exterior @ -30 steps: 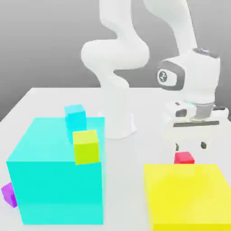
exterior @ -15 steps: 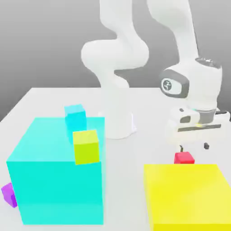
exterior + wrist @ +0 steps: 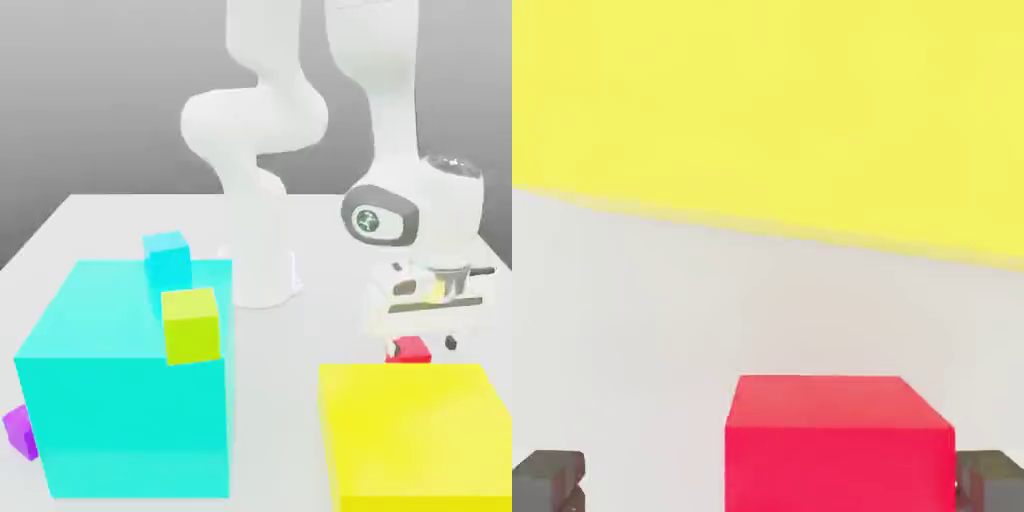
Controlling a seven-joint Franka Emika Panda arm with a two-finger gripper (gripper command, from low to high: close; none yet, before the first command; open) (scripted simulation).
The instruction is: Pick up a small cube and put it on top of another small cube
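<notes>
Sitting on the big cyan block (image 3: 130,380) at the exterior view's left, beside a small cyan cube (image 3: 167,256), the lime cube (image 3: 190,324) stays well apart from the small red cube (image 3: 410,349), which rests on the white table (image 3: 90,225) just behind the big yellow block (image 3: 415,435), between the spread fingers of the wide-open gripper (image 3: 418,340).
</notes>
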